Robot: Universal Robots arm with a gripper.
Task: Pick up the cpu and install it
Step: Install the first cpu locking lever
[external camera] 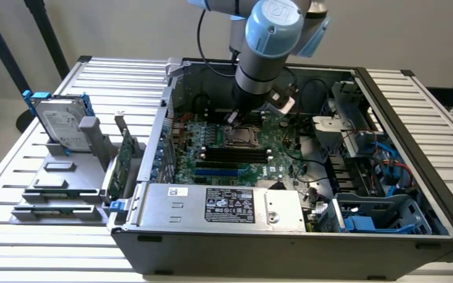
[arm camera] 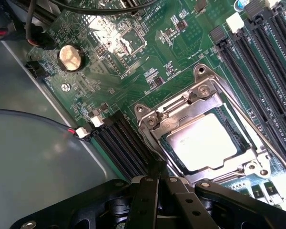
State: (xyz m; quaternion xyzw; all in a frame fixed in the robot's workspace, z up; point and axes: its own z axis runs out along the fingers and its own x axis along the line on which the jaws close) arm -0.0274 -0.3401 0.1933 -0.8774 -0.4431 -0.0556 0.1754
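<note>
An open computer case (external camera: 289, 236) sits on the slatted counter (external camera: 22, 247), its green motherboard (arm camera: 148, 62) exposed. The arm's hand (arm camera: 157, 188) hovers inside, fingers pressed together, empty, just beside the socket (arm camera: 152, 119) where the cpu (arm camera: 202, 142) lies seated.

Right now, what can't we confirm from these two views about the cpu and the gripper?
- Gripper: its fingertips sit closed together in the wrist view; in the exterior view they look small and blurred by the socket.
- Cpu: lies in the socket frame, but its edges run under the frame, so full seating is unclear.
- Cpu in the exterior view: too small to judge.
- Socket lever state: cannot tell.
</note>
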